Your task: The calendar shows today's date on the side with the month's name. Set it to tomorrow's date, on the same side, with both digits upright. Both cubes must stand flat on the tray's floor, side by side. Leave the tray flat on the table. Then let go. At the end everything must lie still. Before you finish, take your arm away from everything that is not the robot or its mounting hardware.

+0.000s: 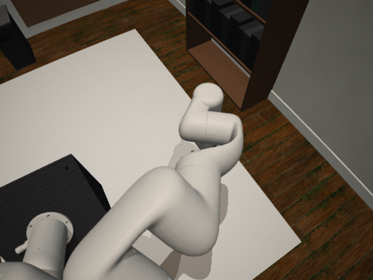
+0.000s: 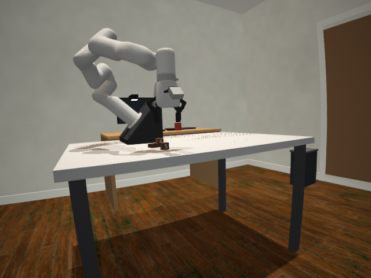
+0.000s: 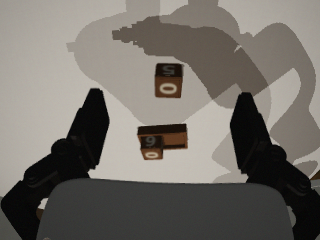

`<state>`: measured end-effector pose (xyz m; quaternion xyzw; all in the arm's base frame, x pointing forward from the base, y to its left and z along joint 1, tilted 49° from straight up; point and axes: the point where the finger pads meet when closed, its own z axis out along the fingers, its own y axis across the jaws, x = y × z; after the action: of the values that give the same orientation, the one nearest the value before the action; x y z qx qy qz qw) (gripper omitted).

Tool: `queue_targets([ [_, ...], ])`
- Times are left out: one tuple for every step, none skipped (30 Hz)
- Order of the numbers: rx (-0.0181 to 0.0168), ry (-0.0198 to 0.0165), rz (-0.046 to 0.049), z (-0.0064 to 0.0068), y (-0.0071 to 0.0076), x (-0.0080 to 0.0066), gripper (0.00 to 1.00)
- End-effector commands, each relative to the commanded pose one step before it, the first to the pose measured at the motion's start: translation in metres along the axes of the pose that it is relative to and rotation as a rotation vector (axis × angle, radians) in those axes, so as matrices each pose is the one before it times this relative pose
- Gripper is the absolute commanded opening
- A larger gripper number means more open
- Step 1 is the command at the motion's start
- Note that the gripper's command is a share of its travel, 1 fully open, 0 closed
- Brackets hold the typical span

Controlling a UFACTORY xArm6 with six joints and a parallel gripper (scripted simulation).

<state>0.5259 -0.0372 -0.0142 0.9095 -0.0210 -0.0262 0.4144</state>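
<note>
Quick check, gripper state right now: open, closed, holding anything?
Gripper: open wide, holding nothing, above the two cubes, one lying apart from the cube in the tray.

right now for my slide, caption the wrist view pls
Open gripper hovers empty above the white table, one loose digit cube lying apart from the calendar tray that holds the other.

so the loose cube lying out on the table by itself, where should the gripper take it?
From straight above, across two opposite side faces. The loose cube sits flat on the table, apart from the tray, with free space on all sides. The gripper hangs open above and would likely have to shift over it first.
</note>
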Motion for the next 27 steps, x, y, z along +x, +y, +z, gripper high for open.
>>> queue_targets([
  [0.00082,0.00431,0.00577,0.0002,0.00002,0.00128,1.0],
  [-0.00002,0.00002,0.00004,0.00169,0.0,-0.00001,1.0],
  [-0.00001,0.00001,0.00002,0.0023,0.0,-0.00001,1.0],
  [0.00001,0.0,0.0,0.00289,-0.00001,-0.00001,1.0],
  [-0.00001,0.0,0.0,0.00346,-0.00001,-0.00001,1.0],
  [0.0,0.0,0.0,0.00395,-0.00001,-0.00001,1.0],
  [0.0,0.0,0.0,0.00437,-0.00001,-0.00001,1.0],
  [0.0,0.0,0.0,0.00467,-0.00001,-0.00001,1.0],
  [0.0,0.0,0.0,0.00479,-0.00001,-0.00001,1.0],
  [0.0,0.0,0.0,0.00475,-0.00001,-0.00001,1.0],
  [0.0,0.0,0.0,0.00458,-0.00001,-0.00001,1.0],
  [0.0,0.0,0.0,0.00429,-0.00001,-0.00001,1.0],
  [0.0,0.0,0.0,0.0,0.0,0.0,1.0],
  [0.0,0.0,0.0,0.0,0.0,0.0,1.0],
  [0.0,0.0,0.0,0.0039,-0.00001,-0.00001,1.0],
  [0.00001,0.0,0.0,0.00342,-0.00001,-0.00001,1.0],
  [-0.00001,0.0,0.0,0.00288,0.0,0.0,1.0],
  [0.0,0.0,0.0,0.0023,-0.00001,-0.00001,1.0],
  [0.0,0.0,0.0,0.0017,0.0,0.0,1.0],
  [0.0,0.0,0.0,0.00114,0.0,-0.00001,1.0],
  [0.0,0.0,0.0,0.00064,0.0,0.0,1.0],
  [0.0,0.0,0.0,0.00026,0.0,0.0,1.0],
  [0.0,0.0,0.0,0.00004,0.0,0.0,1.0],
  [0.0,0.0,0.0,0.00005,0.0,0.0,1.0],
  [0.0,0.0,0.0,0.0003,0.0,0.0,1.0],
  [0.0,0.0,0.0,0.00072,0.0,0.0,1.0],
  [0.0,0.0,0.0,0.00123,0.0,0.0,1.0],
])
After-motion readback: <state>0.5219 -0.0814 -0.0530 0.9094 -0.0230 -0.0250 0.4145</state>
